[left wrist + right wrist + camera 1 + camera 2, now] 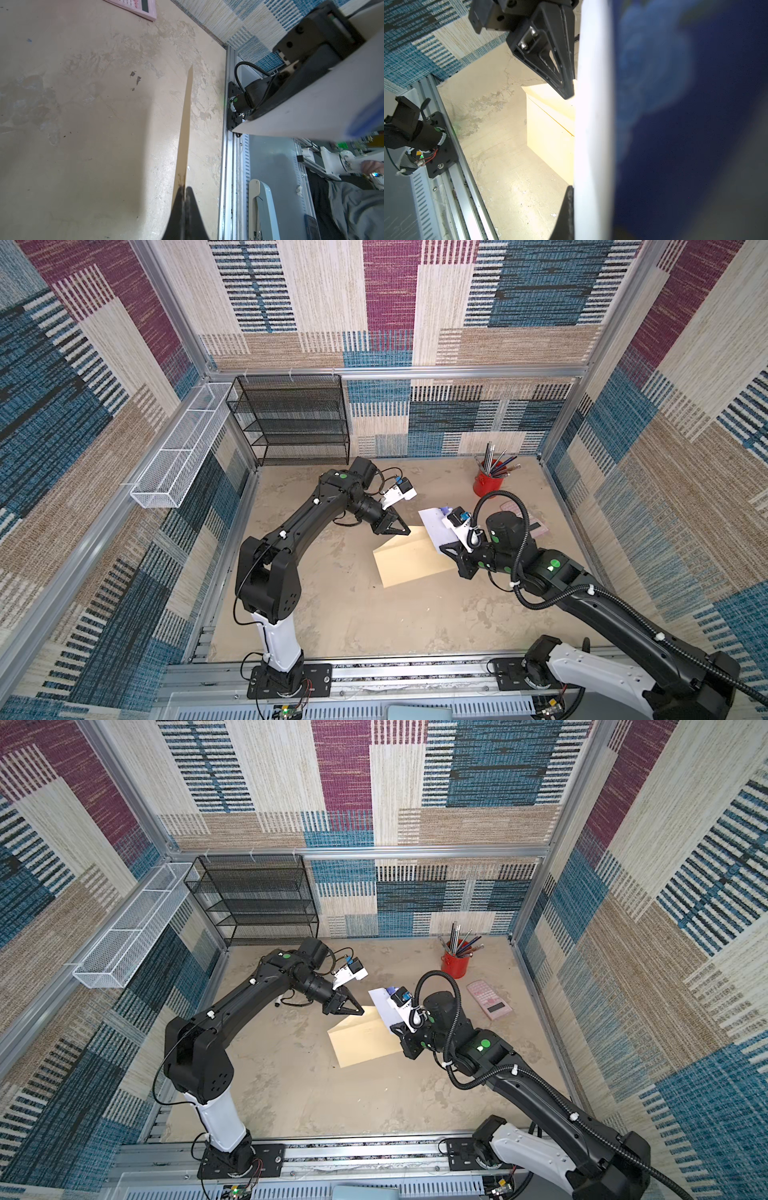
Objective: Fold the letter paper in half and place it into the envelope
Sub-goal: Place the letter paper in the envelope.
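Seemingly we are past the fold and into the insertion, with nothing yet seated inside. On the left, our left gripper (402,532) has its fingers pressed together on the far left edge of the envelope (409,562). That edge looks like the flap or top layer, and it is lifted off the table (353,614) and the near part hangs in the air too, above mid-table. The left wrist view shows the tan sheet edge-on, running out from between the closed fingertips (193,207). Moving right, the letter paper (432,522) stands tilted in the air above the envelope's far right end. Its white back faces outward with a bit of blue showing, so we judge it folded. Its lower end is pinched in our right gripper (442,548), just beside the envelope's right edge. Whether the paper's leading edge has entered the mouth we cannot tell; sliding it fully in is what remains.
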